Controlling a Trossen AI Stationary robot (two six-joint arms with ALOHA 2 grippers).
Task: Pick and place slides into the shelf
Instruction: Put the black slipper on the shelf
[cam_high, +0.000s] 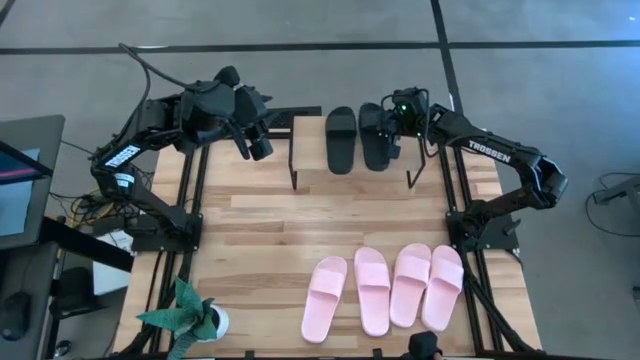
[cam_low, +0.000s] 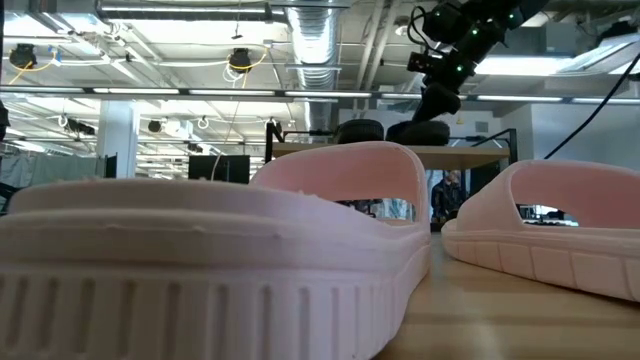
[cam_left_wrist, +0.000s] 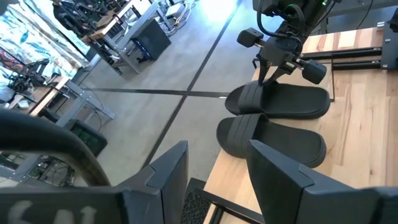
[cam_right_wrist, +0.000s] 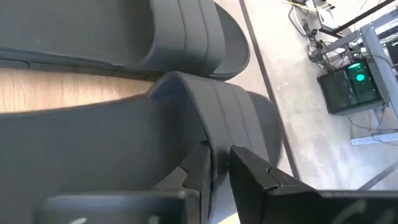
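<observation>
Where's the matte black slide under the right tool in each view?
High view: the matte black slide lies on the light wooden shelf top, rightmost of the black pair, under the right tool.
Low view: far back, a dark hump on the shelf.
Left wrist view: the farther black slide.
Right wrist view: fills the foreground, strap at the fingers.
Shared landmark: the second black slide beside it.

Green potted plant (cam_high: 187, 315) at the tabletop's (cam_high: 250, 230) near-left corner — dark monitor (cam_high: 22, 175) beyond.
</observation>
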